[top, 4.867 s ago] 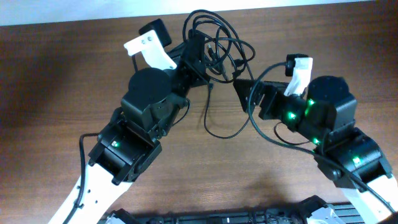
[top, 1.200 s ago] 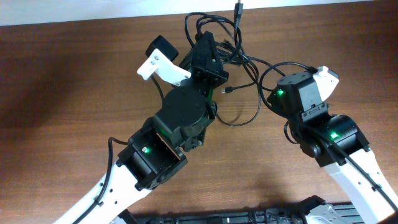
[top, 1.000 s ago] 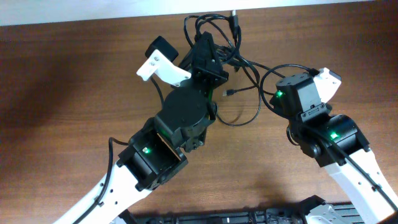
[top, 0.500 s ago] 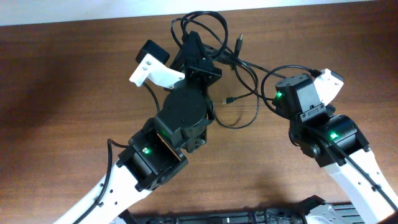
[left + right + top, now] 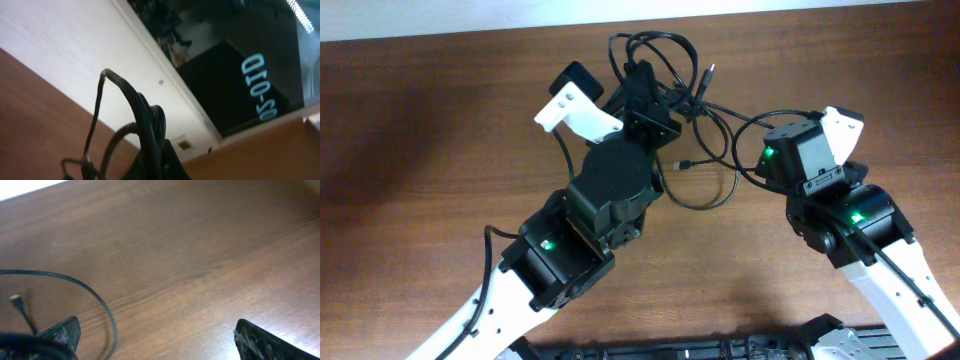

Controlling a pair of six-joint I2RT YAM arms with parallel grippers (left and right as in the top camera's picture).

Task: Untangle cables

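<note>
The thin black cables (image 5: 665,55) lie tangled at the table's far middle. One loop (image 5: 712,195) trails toward me, and small plugs show at the right (image 5: 710,72) and at the middle (image 5: 677,162). My left gripper (image 5: 642,85) is shut on the bundle. In the left wrist view the cords (image 5: 137,107) rise out of the closed jaws (image 5: 160,162), lifted off the table. My right gripper (image 5: 790,140) is open and empty, pointing down just right of the loop. In the right wrist view its fingertips (image 5: 62,332) stand wide apart, with a cable arc (image 5: 97,300) and a plug (image 5: 16,299) to the left.
The brown wooden table (image 5: 420,150) ends at a white wall along the far edge (image 5: 470,18), close behind the tangle. A dark tray edge (image 5: 670,350) runs along the near edge. The two arms stand close together over the middle.
My left gripper has shifted the held bundle left, then slightly back right, and the top plug swung to the right. The right arm has moved only a little in the last second, turned away from the tangle.
</note>
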